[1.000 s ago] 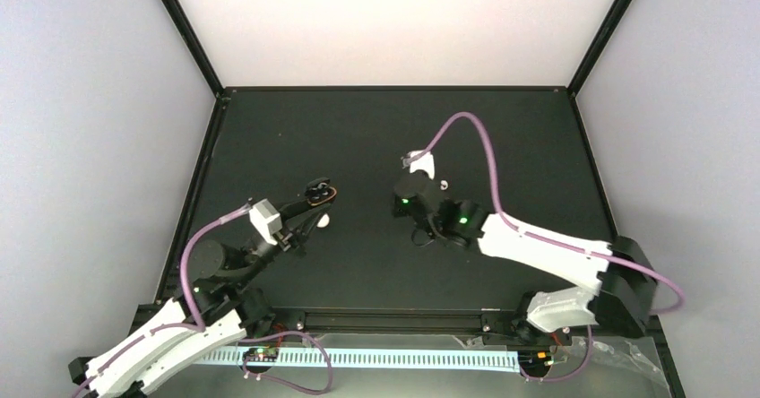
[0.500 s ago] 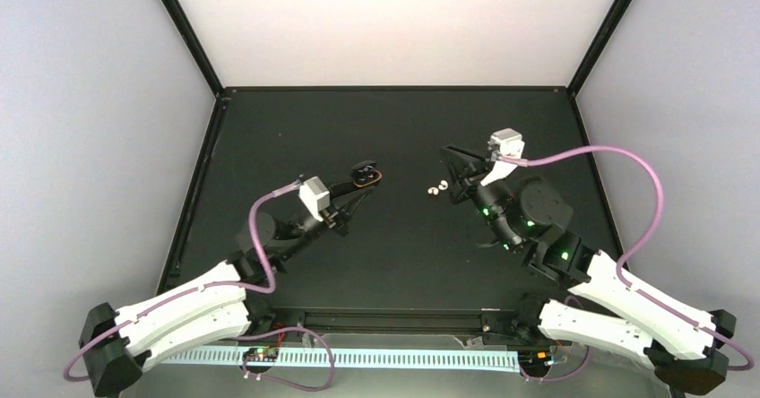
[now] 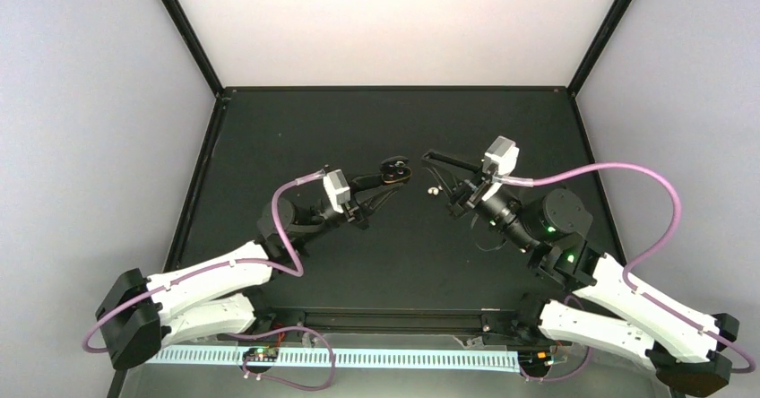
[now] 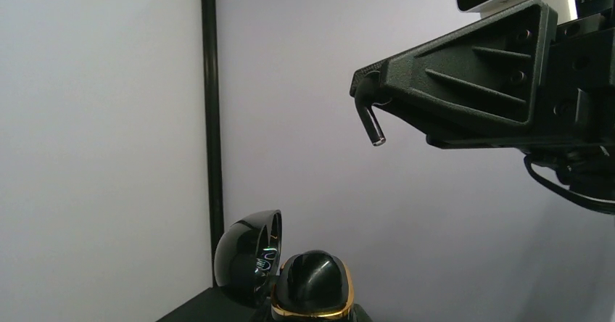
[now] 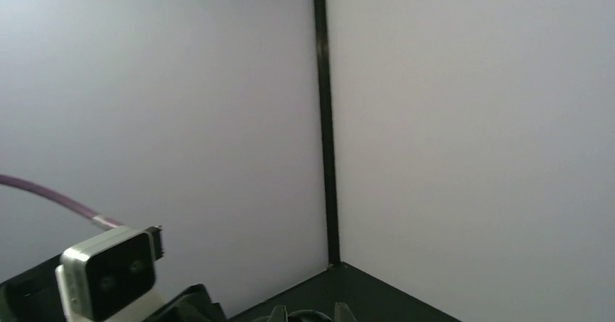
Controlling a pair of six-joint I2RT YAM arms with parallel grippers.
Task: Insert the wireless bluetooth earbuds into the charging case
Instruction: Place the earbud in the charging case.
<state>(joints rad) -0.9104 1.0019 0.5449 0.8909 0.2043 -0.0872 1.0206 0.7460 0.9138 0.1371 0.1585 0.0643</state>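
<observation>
From the near edge of the desk (image 3: 296, 129), where both bases are bolted, the two arms reach in toward the middle with their grippers facing each other. The left gripper (image 3: 387, 177) is clenched on the black charging case (image 3: 395, 171), holding it a little left of the desk's centre. The left wrist view shows the case gold-rimmed, with its lid (image 4: 245, 262) swung up and open (what sits in its wells I cannot tell from that angle).

Just to the right, the right gripper (image 3: 438, 181) has its fingertips closed on a black earbud, its stem hanging down. A single white earbud (image 3: 433, 190) lies on the desk under the gap between them. The case and the earbud are near each other but do not touch. No second white bud shows in any view. Beyond the grippers, the far corners of the desk meet black frame posts and pale walls.

The step in hand looks like the transfer of the black earbud, with the open case presented beside it. The next move calls for the right fingers to carry the bud left to the case in a square, gentle hold, since so small and glossy a thing would likely squirt out of a crooked pinch. The bud then has to go into a well in the case, which the left gripper should hold steady with its mouth open toward the approach.
</observation>
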